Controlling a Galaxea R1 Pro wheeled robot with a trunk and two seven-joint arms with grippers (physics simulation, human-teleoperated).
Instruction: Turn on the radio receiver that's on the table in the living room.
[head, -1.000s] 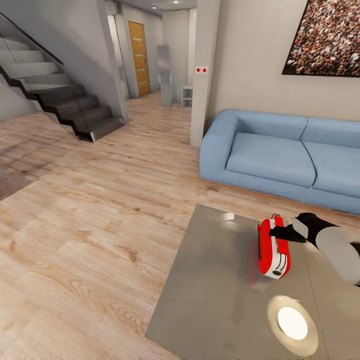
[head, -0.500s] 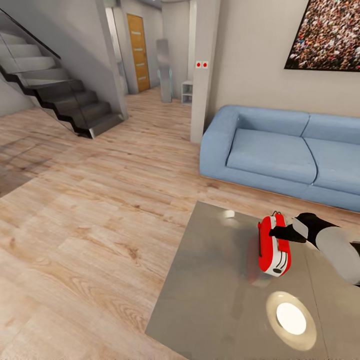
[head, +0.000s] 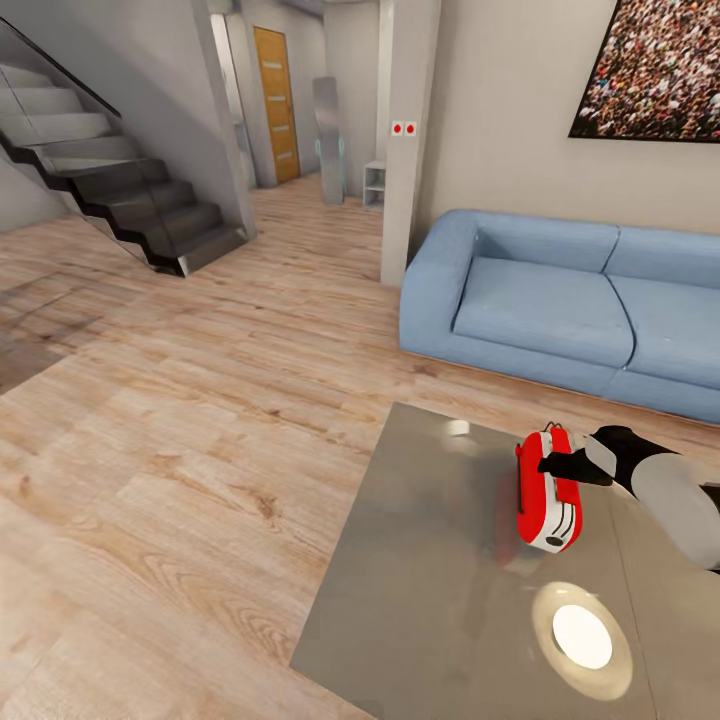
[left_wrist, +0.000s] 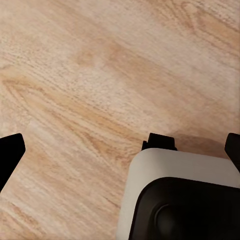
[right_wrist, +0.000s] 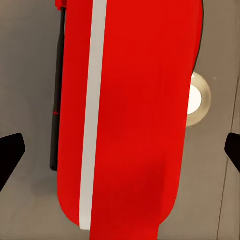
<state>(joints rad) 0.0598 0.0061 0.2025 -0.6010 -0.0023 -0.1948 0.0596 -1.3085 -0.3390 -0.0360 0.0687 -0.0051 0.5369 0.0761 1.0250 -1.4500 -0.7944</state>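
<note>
The red radio receiver (head: 545, 490) stands on the glossy grey table (head: 430, 570), white end panel toward me. My right gripper (head: 558, 465) reaches in from the right, and its dark fingers meet the radio's upper side. In the right wrist view the radio (right_wrist: 135, 115) looms very close with its white stripe and thin black handle. The right gripper (right_wrist: 120, 155) is open, and its fingertips (right_wrist: 10, 155) stand wide apart at the frame's edges. The left gripper (left_wrist: 120, 152) hangs open over bare wood floor (left_wrist: 100, 75).
A light-blue sofa (head: 560, 300) stands behind the table under a crowd picture (head: 655, 70). Dark stairs (head: 120, 190) rise at the far left, beside a corridor with a wooden door (head: 277, 105). A round lamp reflection (head: 583, 637) shines on the tabletop. Wood floor (head: 180, 420) spreads to the left.
The head camera shifted slightly a second ago, then held still. The radio and my right arm keep the same pose relative to each other.
</note>
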